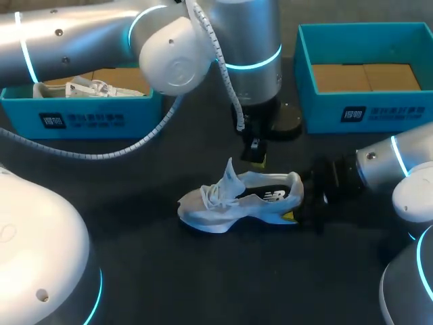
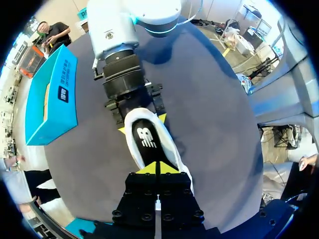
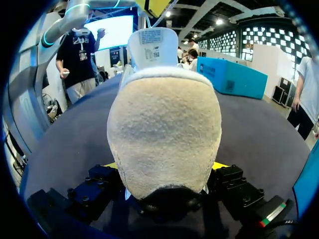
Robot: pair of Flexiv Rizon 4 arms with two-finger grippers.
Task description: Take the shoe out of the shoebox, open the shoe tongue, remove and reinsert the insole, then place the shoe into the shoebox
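**While clamped at the heel: one white shoe, out of its box**

Where it stood on the dark surface (image 1: 169, 271), the shoe (image 1: 237, 200) rested upright on its sole, toe toward the left arm's side and heel toward the right arm's.

- **Description:** white upper, black insole with a white logo, white sole.
- **Tongue:** the tongue (image 1: 230, 175) was lifted and stood up from the shoe's opening.
- **Heel:** the right gripper (image 1: 298, 198) sat here, jaws clenched on the heel from both sides, a yellow tip against each flank.
- **Rim of the opening, on the side facing the boxes:** the left gripper (image 1: 256, 160) hung here, jaws drawn together, tips all but meeting. They pinched no part of the shoe.
- **Beyond the shoe, heel side, well apart:** a teal shoebox (image 1: 365, 112), open, with its bare cardboard floor showing.
- **Beyond the shoe, toe side, well apart:** a second shoebox (image 1: 81, 122), also teal and open, with a second shoe (image 1: 88, 88), white, lying inside.
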